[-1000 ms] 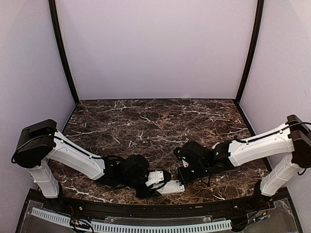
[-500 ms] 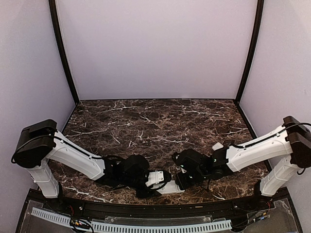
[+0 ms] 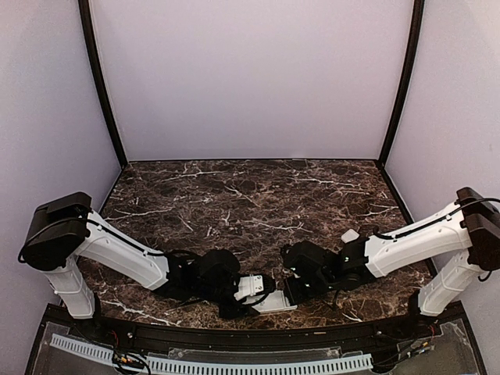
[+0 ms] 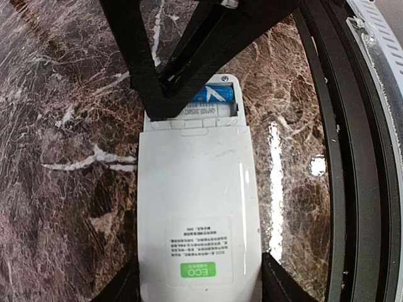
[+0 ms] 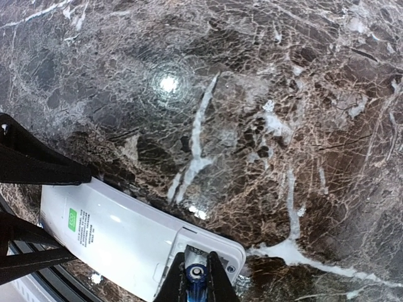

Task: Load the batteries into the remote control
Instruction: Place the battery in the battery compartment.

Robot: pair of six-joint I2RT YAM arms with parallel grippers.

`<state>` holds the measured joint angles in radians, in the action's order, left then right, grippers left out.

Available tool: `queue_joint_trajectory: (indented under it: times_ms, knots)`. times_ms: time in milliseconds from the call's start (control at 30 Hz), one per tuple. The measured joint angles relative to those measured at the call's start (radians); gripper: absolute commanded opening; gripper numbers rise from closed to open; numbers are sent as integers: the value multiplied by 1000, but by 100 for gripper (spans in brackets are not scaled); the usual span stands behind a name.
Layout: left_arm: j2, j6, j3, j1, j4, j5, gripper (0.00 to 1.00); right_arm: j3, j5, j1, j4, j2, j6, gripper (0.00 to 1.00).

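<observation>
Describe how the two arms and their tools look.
Left arm and right arm match: smooth white tubular links, chunky black housings at shoulders and wrists, thin black cables looping along each. Left tool and right tool are black with slim flat fingers. No markings visible.

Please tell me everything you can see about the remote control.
The remote is a white, glossy, plastic-looking slab lying back upward on the marble table, near its front edge. The back carries a label of small print with a green mark. The battery bay at one end is open, with a blue battery in it. The left jaws clamp its long sides at the label end; the right jaws pinch that battery.
</observation>
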<state>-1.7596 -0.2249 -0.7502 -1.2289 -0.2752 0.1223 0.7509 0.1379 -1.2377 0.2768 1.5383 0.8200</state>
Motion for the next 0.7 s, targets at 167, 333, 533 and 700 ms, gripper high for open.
queue_joint_trajectory:
  times_ms: [167,333,533,700]
  knots:
    - [0,0,0,0,0,0,8,7,22,-12,31,0,19,14]
    - [-1,0,0,0,0,0,9,11,11,-29,54,0,27,17]
    - [-1,0,0,0,0,0,9,23,3,-33,76,1,27,17]
    - [-1,0,0,0,0,0,9,43,-3,-33,114,-3,26,18]
